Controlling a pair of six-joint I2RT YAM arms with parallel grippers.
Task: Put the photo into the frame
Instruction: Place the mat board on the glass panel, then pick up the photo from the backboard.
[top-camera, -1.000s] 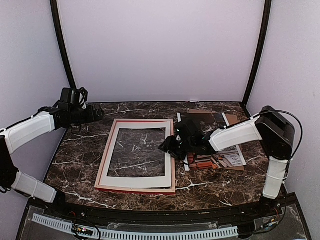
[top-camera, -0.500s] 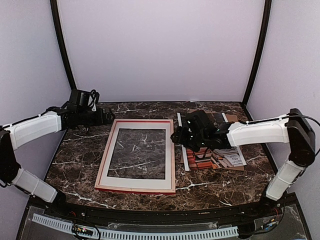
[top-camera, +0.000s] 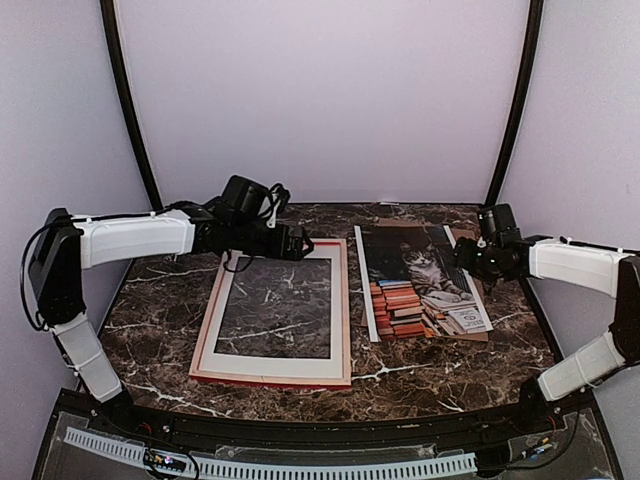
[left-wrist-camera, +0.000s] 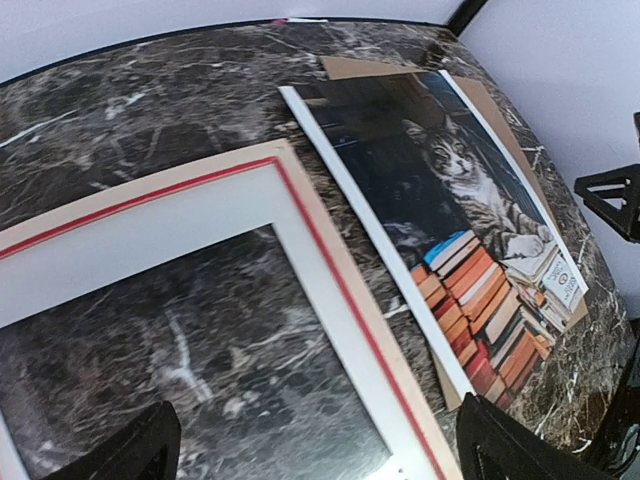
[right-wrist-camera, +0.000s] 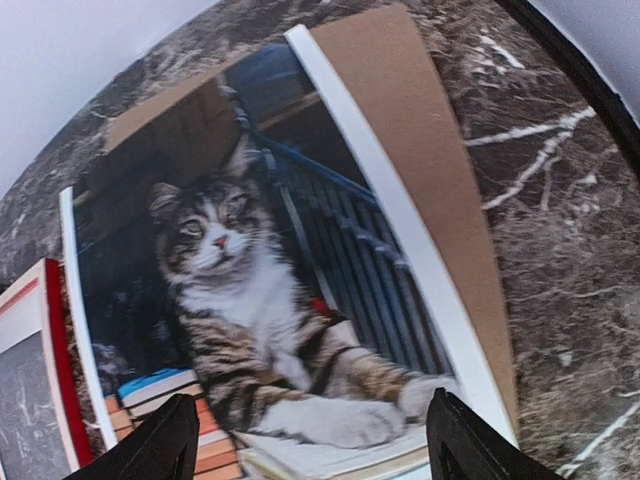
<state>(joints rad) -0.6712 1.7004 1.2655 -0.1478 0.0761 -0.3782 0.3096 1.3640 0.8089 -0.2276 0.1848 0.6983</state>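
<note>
Now, going left to right across the dark marble table (top-camera: 160, 300): your left gripper (top-camera: 298, 247) hangs over the far right corner of the frame (top-camera: 270, 381). Its wrist camera shows the fingers spread wide with nothing between them. The frame lies flat on the left-centre of the table, a thin red line showing inside its pale pinkish border. A white mat (top-camera: 270, 366) sits within it, and the marble shows through the mat's opening. Just right of the frame, apart from it, lies the photo (top-camera: 415, 280) of a tabby cat beside stacked books, resting on a brown cardboard sheet (right-wrist-camera: 400, 130). Your right gripper (top-camera: 465, 256) is at the photo's far right edge, fingers also wide apart and holding nothing.
</note>
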